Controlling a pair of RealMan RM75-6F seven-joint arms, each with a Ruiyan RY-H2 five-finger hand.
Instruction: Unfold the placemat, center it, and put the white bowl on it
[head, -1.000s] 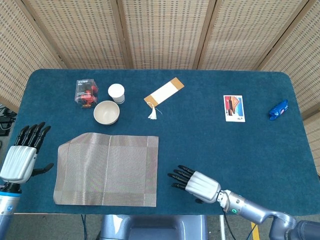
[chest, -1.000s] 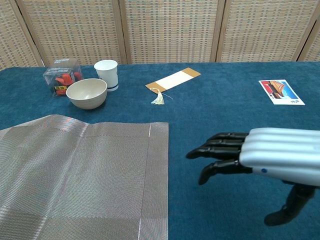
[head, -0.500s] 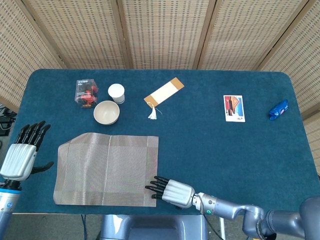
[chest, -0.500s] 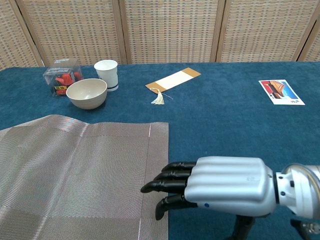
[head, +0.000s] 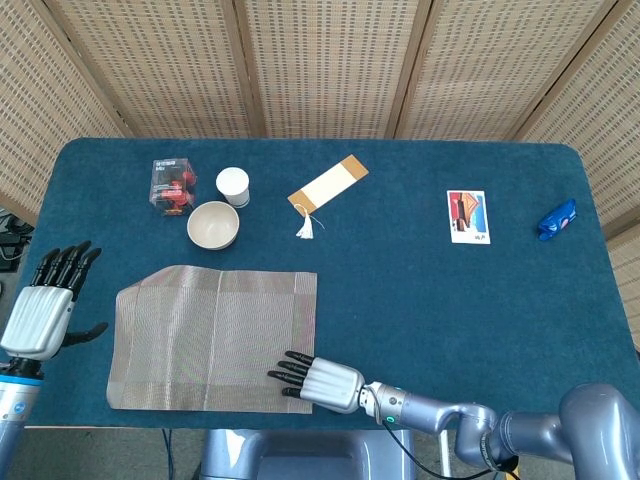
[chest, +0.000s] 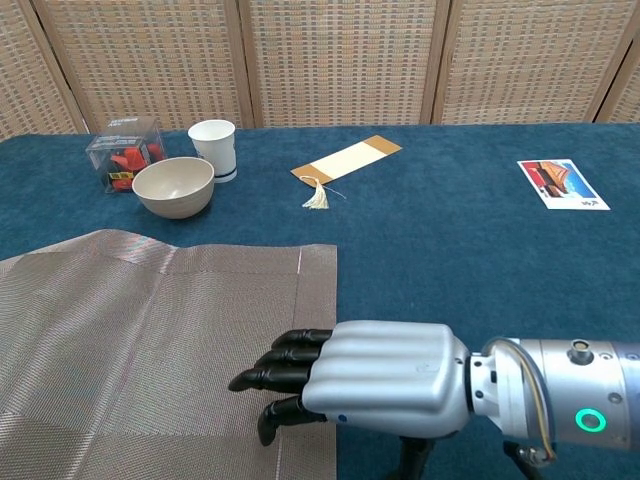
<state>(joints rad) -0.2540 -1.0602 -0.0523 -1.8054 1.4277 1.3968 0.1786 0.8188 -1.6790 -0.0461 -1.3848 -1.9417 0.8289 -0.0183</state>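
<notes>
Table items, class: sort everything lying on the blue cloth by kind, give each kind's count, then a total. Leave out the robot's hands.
Placemat: 1
Bowl: 1
Cup: 1
Clear box: 1
Bookmark: 1
Picture card: 1
Blue object: 1
Total: 7

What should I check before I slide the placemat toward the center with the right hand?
1. Placemat fully unfolded: ok, it lies spread out, though its back left part is buckled.
2. Placemat centered: not ok, it sits toward the table's left front.
3. Right hand on the mat: fingertips are over its right front corner; actual contact cannot tell.
4. Right hand empty: ok, fingers extended and holding nothing.
5. Left hand clear of the mat: ok, open and off its left edge.
6. White bowl out of the way: ok, it stands off the mat, just behind its far edge, beside the white cup.
</notes>
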